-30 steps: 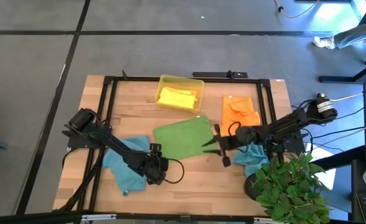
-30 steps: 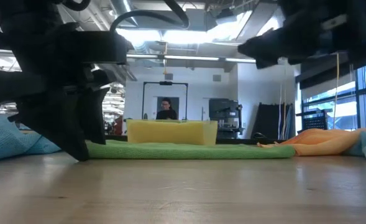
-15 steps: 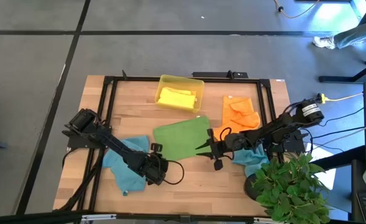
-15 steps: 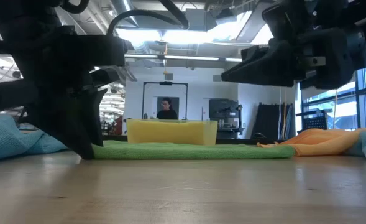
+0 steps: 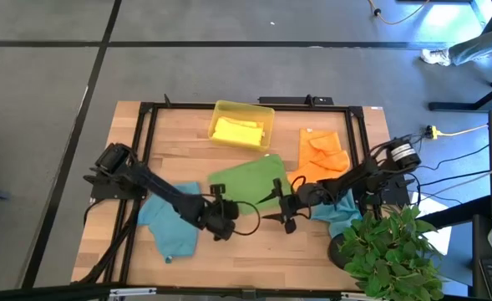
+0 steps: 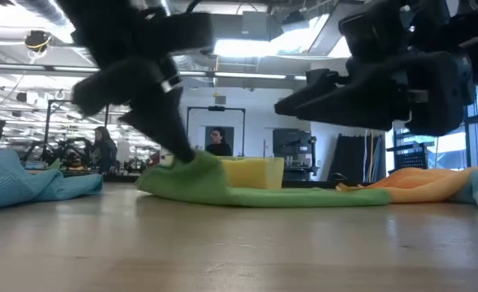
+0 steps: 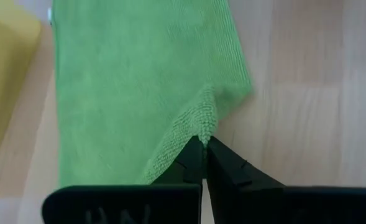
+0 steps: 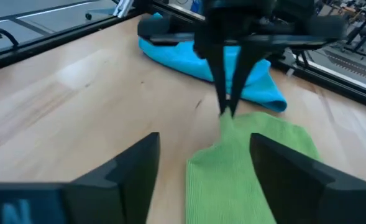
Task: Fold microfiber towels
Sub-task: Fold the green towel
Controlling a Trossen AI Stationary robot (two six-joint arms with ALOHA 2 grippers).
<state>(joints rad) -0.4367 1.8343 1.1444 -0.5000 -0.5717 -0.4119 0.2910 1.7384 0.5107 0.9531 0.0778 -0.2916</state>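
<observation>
Left wrist view: the left tool (image 7: 202, 146) is closed on a corner of the green towel (image 7: 133, 81), its two dark fingers pinched together with the cloth's edge puckered between the tips. In the low view that corner is lifted off the table (image 6: 239, 251) while the rest of the green towel lies flat on the wood. In the high view the left tool (image 5: 221, 219) sits at the green towel's (image 5: 250, 182) front-left corner. The right tool (image 5: 277, 206) hovers at the same towel's front-right corner with its fingers spread wide and nothing between them; in the right wrist view its two fingers stand on either side of the towel's near edge.

Just left of the green towel a teal-blue towel (image 5: 170, 221) lies bunched under the left arm. Right of the green towel is the orange towel (image 5: 322, 152), and in front of that a second teal-blue towel (image 5: 339, 213) beneath the right arm. Behind the green towel the yellow plastic tray (image 5: 220, 109) holds a folded yellow towel (image 5: 239, 131).
</observation>
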